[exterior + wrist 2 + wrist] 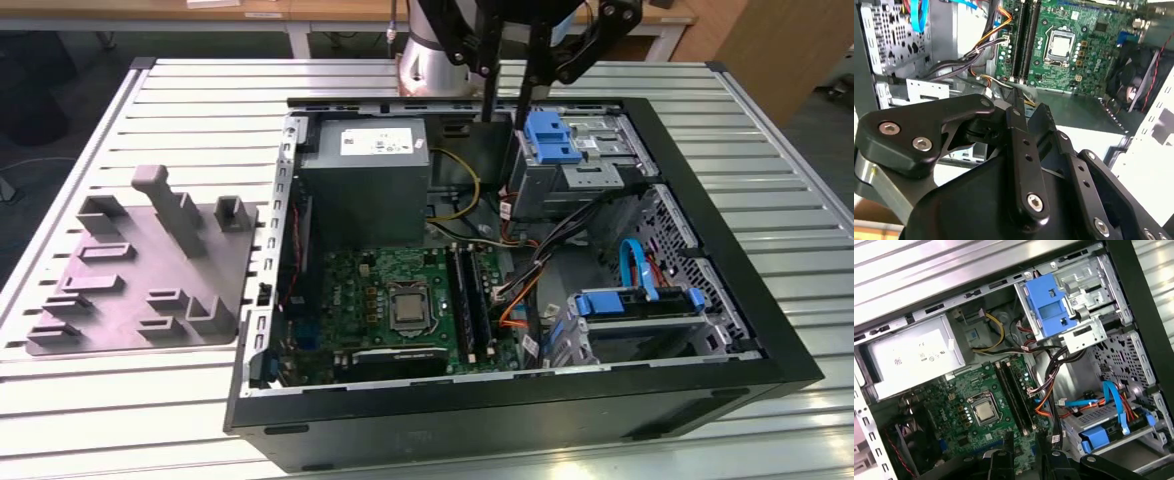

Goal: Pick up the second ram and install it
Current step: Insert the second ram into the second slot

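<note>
Two long dark ram sticks (469,297) sit side by side in the motherboard slots, to the exterior view's right of the bare CPU. They also appear in the first wrist view as ram sticks (1015,392) and in the second wrist view as ram sticks (1023,40). My gripper (513,108) hangs above the back of the open case, near the blue drive bracket (550,137). Its long black fingers (1008,447) stand apart with nothing between them. It is well clear of the sticks.
The open black PC case (694,385) lies on a slatted metal table (160,410). A grey fixture tray (140,275) with upright holders sits at the exterior view's left. Inside the case are the power supply (363,180), cable bundles (527,260) and a drive cage (638,310).
</note>
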